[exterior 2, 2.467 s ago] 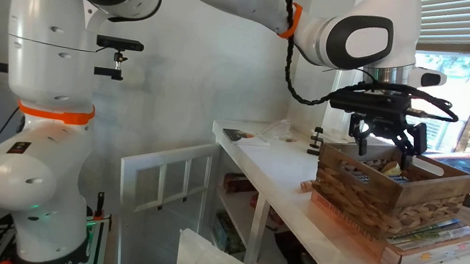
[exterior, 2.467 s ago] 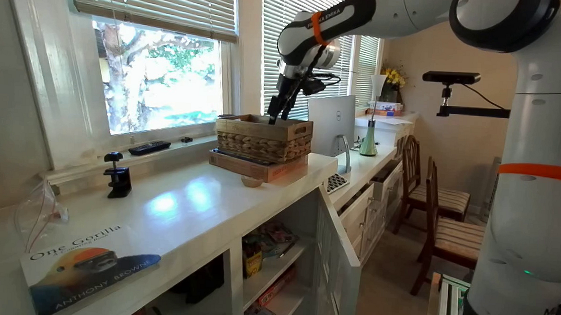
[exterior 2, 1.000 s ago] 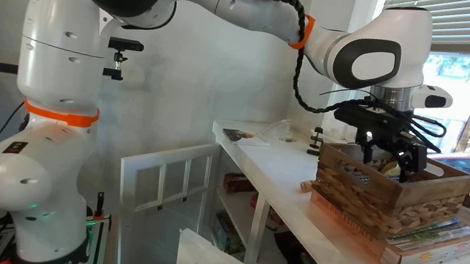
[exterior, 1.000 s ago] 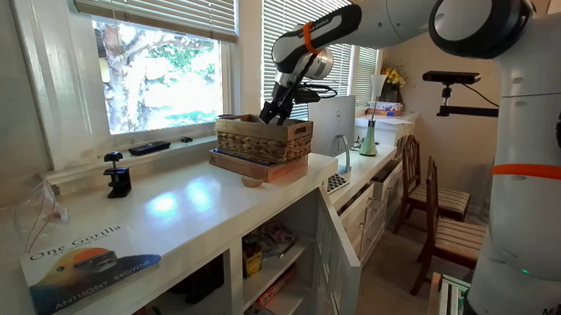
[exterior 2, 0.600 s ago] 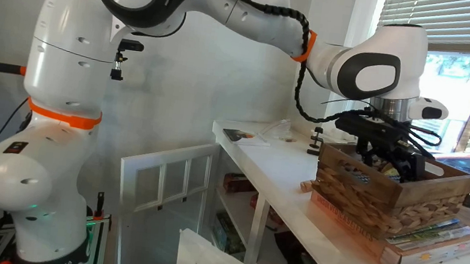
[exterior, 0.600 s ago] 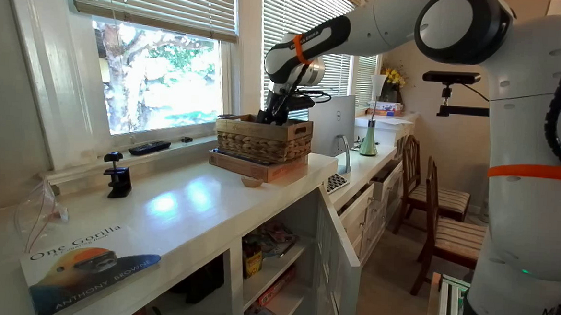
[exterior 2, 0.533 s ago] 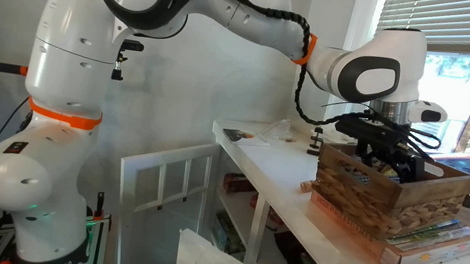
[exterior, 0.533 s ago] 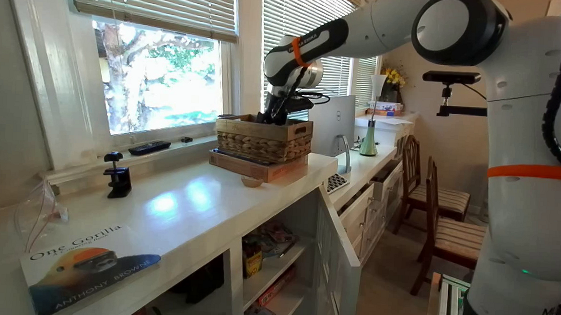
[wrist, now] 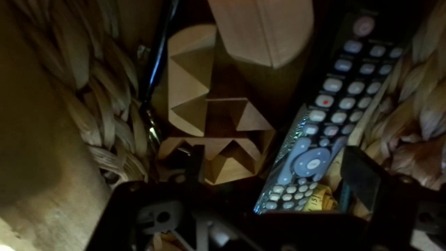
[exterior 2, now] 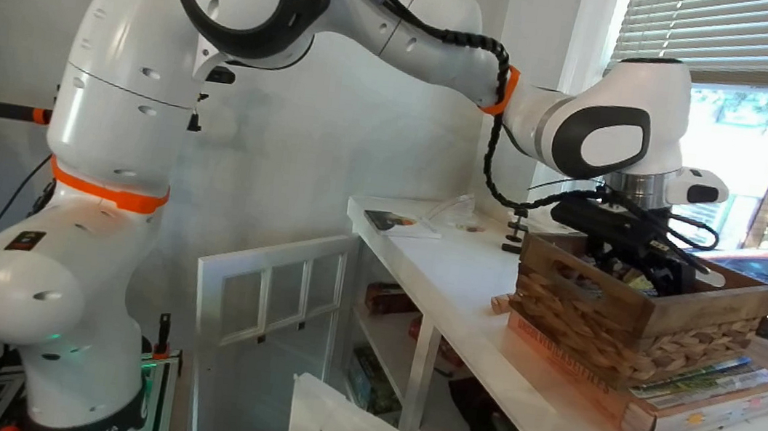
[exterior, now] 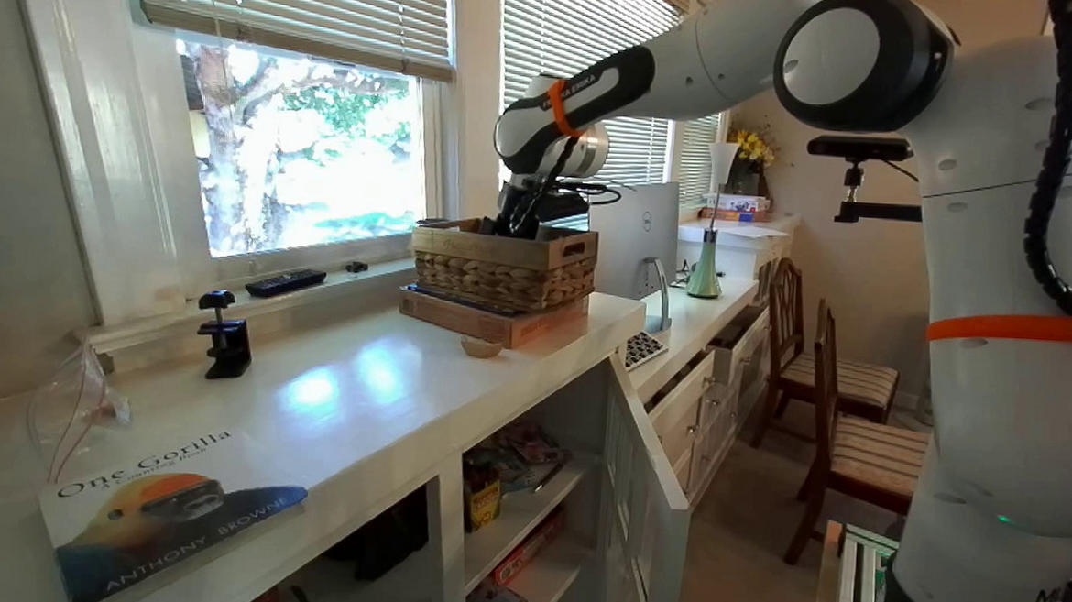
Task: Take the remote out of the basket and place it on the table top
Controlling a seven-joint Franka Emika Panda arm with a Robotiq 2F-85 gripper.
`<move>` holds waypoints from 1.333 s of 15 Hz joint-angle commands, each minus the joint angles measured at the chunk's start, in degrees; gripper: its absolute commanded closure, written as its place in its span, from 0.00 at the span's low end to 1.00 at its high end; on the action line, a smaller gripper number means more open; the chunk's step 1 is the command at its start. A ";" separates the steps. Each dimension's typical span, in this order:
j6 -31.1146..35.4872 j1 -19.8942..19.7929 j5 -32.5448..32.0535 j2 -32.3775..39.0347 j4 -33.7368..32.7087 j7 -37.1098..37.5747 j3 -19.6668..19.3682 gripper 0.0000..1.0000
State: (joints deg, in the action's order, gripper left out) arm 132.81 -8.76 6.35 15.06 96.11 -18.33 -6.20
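The remote, dark with pale and blue buttons, lies slanted inside the wicker basket in the wrist view. The basket stands on flat boxes on the white table top in both exterior views; its woven side shows in an exterior view. My gripper is open. Its left finger is over wooden pieces left of the remote, its right finger just right of it. The lower part of the remote lies between them; contact is not visible. In both exterior views the fingertips are hidden in the basket.
Wooden pieces, a yellow measuring tape and a pen share the basket. Outside are a black clamp, a book, another dark remote on the sill, and a monitor behind the basket.
My gripper has moved down from above the basket's rim into it and tilted slightly. The arm has lowered with it. The basket has not visibly moved.
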 commanded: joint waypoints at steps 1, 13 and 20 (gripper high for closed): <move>0.91 -0.95 1.97 0.54 -0.34 -0.11 1.47 0.00; 1.79 -1.24 3.91 -0.23 0.38 0.08 1.89 0.86; 2.45 -1.45 4.14 -1.48 0.29 1.04 1.60 0.99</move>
State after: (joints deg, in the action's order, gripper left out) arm 134.55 -9.35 9.37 14.27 95.94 -17.98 -5.08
